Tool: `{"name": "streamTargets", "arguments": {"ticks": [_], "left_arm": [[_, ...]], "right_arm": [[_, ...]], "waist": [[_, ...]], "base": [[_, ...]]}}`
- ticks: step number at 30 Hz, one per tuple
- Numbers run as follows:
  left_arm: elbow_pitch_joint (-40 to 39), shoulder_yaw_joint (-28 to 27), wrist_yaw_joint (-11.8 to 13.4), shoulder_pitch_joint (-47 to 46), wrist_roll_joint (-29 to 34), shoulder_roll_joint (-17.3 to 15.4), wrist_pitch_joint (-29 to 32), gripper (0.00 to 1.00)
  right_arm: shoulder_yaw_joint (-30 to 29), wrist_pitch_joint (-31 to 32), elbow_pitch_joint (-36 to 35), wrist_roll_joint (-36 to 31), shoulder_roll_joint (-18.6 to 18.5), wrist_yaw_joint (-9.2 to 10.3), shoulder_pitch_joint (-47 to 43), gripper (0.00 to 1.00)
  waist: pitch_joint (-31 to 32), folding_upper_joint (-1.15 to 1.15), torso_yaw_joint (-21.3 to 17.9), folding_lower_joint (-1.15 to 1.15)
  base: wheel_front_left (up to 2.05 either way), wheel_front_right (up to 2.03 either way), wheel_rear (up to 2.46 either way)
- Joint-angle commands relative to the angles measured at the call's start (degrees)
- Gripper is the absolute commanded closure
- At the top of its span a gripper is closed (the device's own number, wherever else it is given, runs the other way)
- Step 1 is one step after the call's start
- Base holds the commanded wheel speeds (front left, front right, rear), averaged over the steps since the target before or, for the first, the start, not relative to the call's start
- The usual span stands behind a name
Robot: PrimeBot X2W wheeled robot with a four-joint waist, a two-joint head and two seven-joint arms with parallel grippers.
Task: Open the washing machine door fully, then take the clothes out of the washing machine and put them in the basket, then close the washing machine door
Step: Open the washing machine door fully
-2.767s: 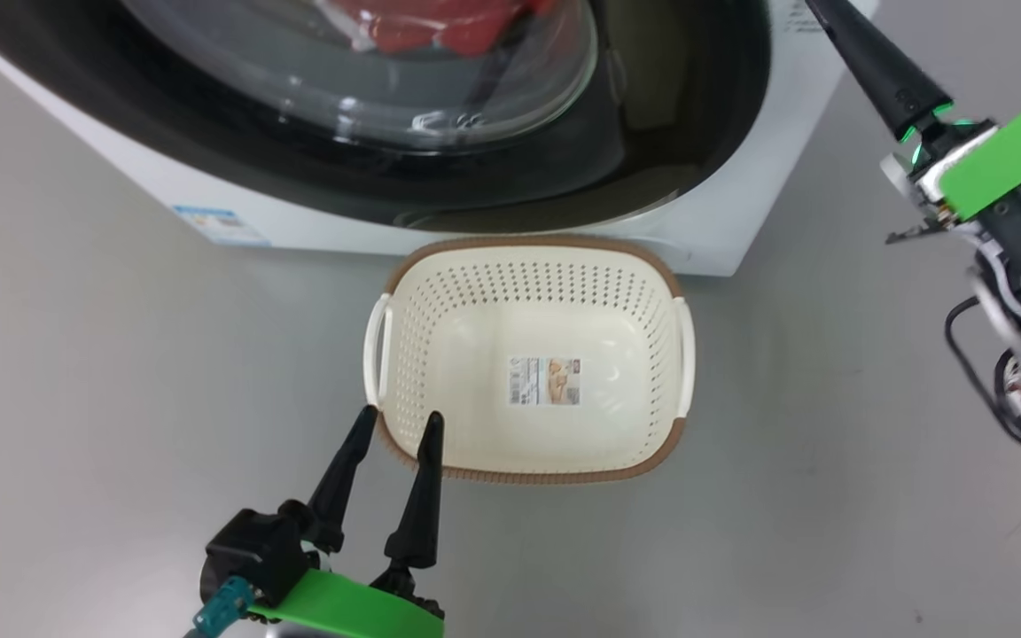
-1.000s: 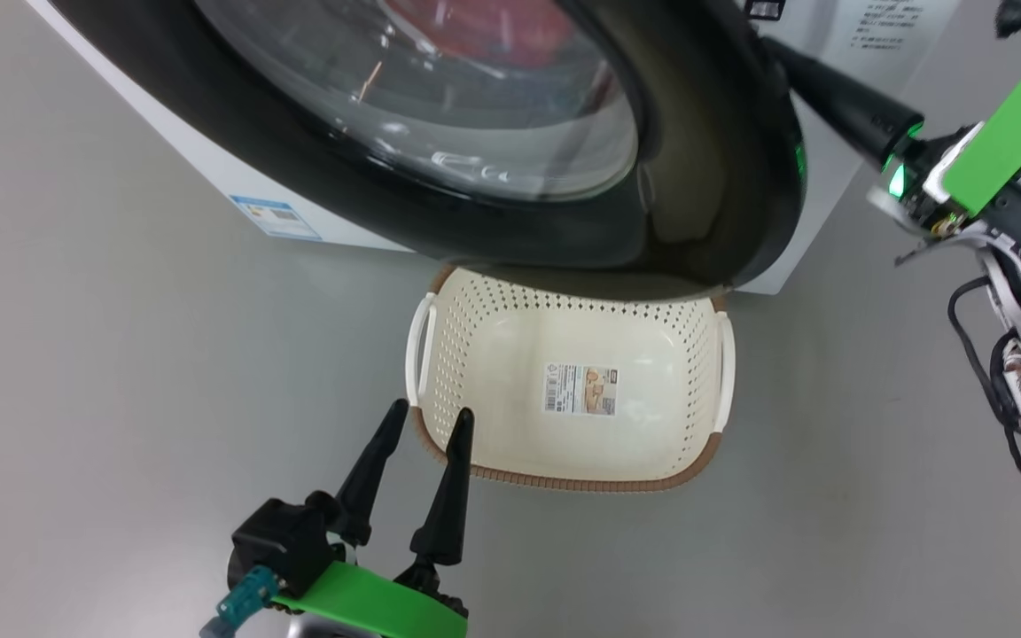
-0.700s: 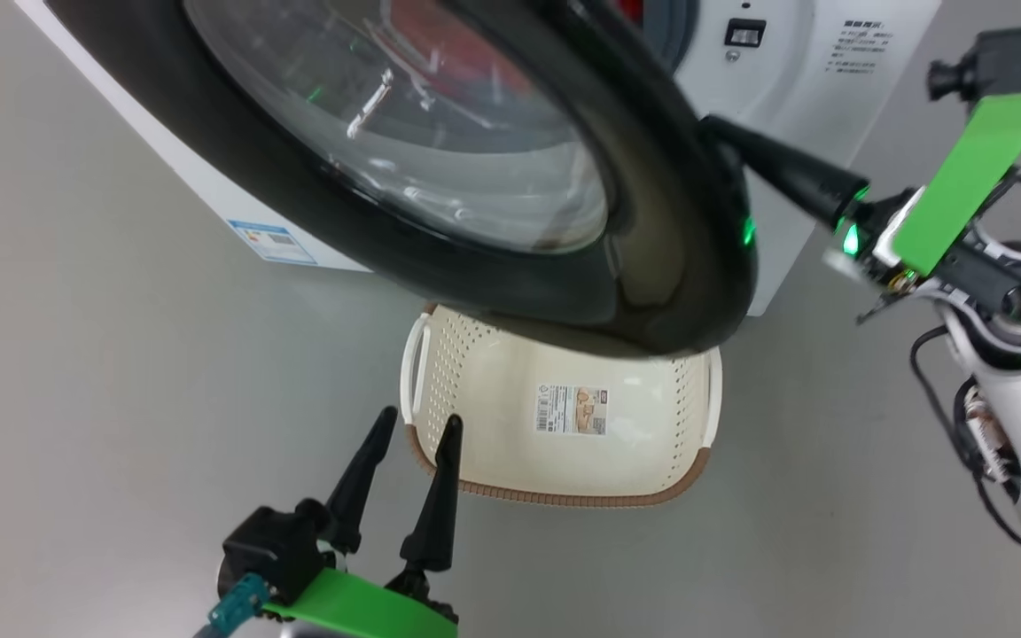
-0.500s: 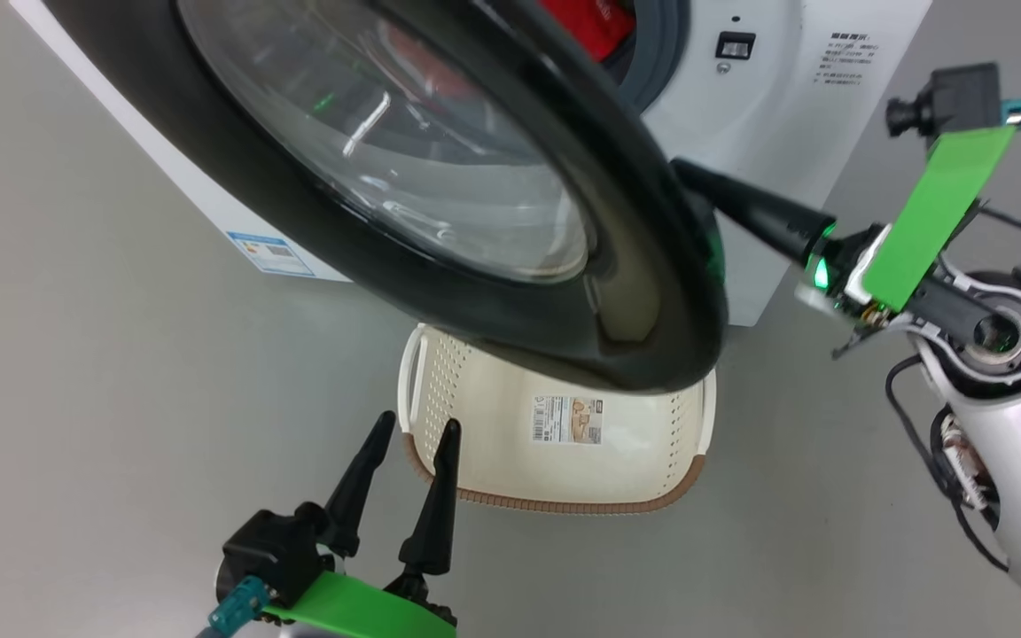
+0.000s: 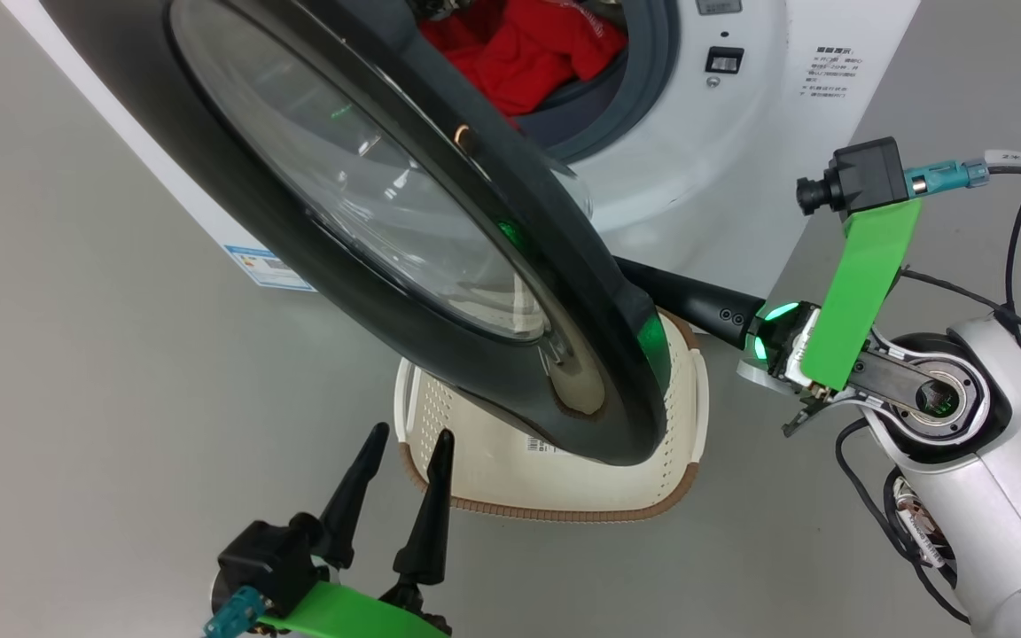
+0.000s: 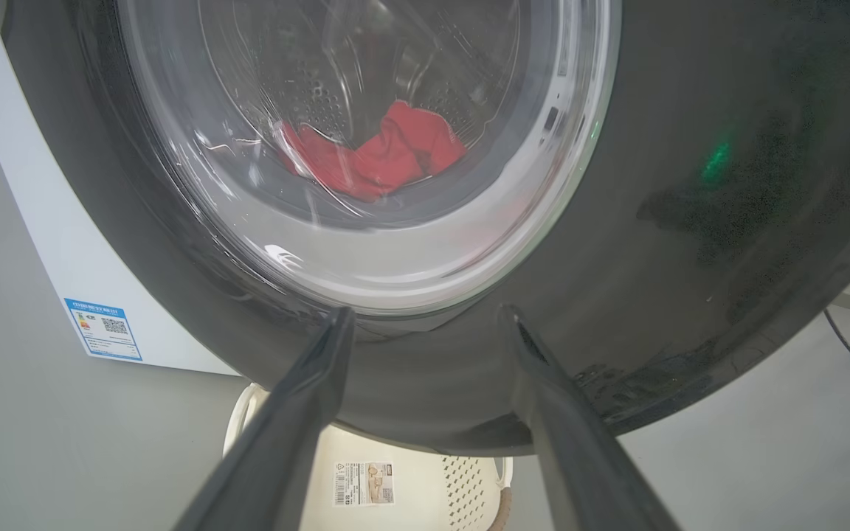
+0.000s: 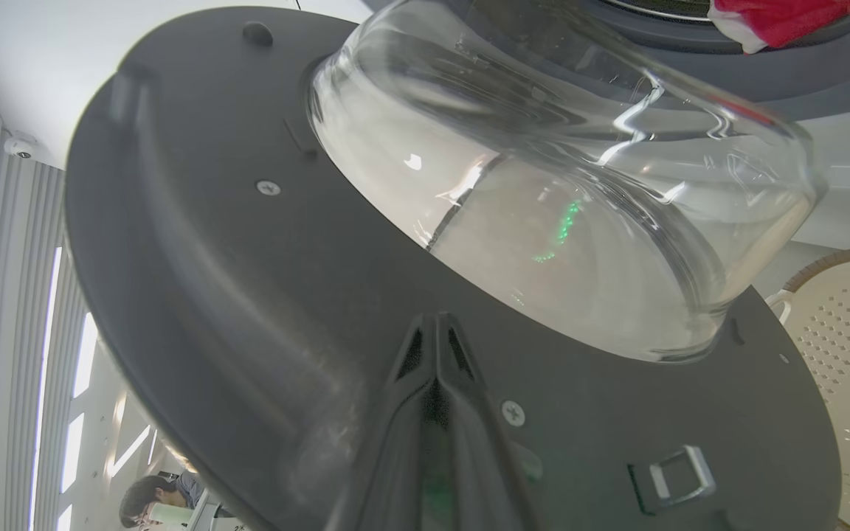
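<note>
Two fingers of the right gripper [image 7: 436,318], pressed shut together, rest against the inner face of the washing machine door [image 5: 617,381]. The door stands part-open over the basket [image 5: 555,511], and the left gripper [image 5: 410,431] gapes empty beside the basket's corner. The clothes [image 5: 528,53] lie in the washing machine [image 5: 741,133] drum. The right wrist view shows the door's latch [image 7: 672,472], which faces away from the head view.

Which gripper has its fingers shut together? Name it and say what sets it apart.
The right gripper: fingers pressed together, tips at the washing machine door's inner side. The left gripper stands open near the basket.
</note>
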State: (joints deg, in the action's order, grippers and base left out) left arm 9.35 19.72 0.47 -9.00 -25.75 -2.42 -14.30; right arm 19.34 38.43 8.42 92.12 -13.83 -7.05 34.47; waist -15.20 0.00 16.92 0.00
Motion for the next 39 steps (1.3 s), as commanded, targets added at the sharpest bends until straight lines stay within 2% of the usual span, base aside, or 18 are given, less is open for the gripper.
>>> {"name": "streamTargets", "arguments": {"ticks": [1,5,8,9,10,12,13,14,16,39], "left_arm": [[-1.42,-2.05,-0.23,0.36,0.37,-0.45,-0.7,0.0],[-1.45,-2.15,-0.27,0.39,0.3,-0.45,-0.7,0.0],[-1.4,-2.34,-0.44,0.4,0.22,-0.45,-0.7,0.0],[-1.36,-2.44,-0.54,0.42,0.2,-0.45,-0.7,0.0],[-1.31,-2.57,-0.65,0.44,0.2,-0.45,-0.7,0.0],[-1.13,-2.84,-1.05,0.46,0.27,-0.45,-0.7,0.0],[-0.98,-3.04,-1.27,0.5,0.34,-0.45,-0.7,0.0],[-0.82,-3.23,-1.45,0.55,0.41,-0.45,-0.7,0.0],[-0.57,-3.64,-1.77,0.63,0.62,-0.45,-0.7,0.0],[1.71,-9.59,-4.22,3.7,2.72,-0.45,-0.7,0.0]], "right_arm": [[0.55,0.22,-1.93,-0.59,0.93,-0.44,-0.53,1.0],[-0.11,-1.25,-1.8,-1.92,1.03,-0.44,-0.41,1.0],[-0.85,-2.91,-0.76,-3.03,0.77,-0.44,-0.3,0.89],[-1.13,-3.62,-0.38,-3.43,0.65,-0.44,-0.28,0.79],[-1.41,-4.4,0.07,-3.84,0.52,-0.44,-0.31,0.65],[-1.64,-5.61,0.71,-4.48,0.19,-0.44,-0.6,0.56],[-1.79,-6.36,0.96,-4.78,0.03,-0.44,-0.93,0.48],[-1.84,-7.17,1.19,-5.26,-0.21,-0.44,-1.27,0.2],[-1.71,-8.41,1.32,-5.67,-0.49,-0.44,-2.25,0.0],[-1.58,-25.56,7.0,-7.27,-3.22,-0.44,-18.68,0.0]], "waist": [[0.0,0.0,-0.04,0.0],[0.1,0.0,-0.18,0.0],[0.25,0.0,-0.36,0.0],[0.34,0.0,-0.46,0.0],[0.45,0.0,-0.58,0.0],[0.78,0.0,-0.85,0.0],[0.98,0.0,-1.05,0.0],[1.18,0.0,-1.23,0.0],[1.64,0.0,-1.74,0.0],[6.53,0.0,-6.87,0.0]], "base": [[0.0,0.0,0.0],[0.0,0.0,0.0],[0.0,0.0,0.0],[0.0,0.0,0.0],[0.0,0.0,0.0],[0.0,0.0,0.0],[0.0,0.0,0.0],[0.0,0.0,0.0],[0.0,0.0,0.0],[0.0,0.0,0.0]]}}
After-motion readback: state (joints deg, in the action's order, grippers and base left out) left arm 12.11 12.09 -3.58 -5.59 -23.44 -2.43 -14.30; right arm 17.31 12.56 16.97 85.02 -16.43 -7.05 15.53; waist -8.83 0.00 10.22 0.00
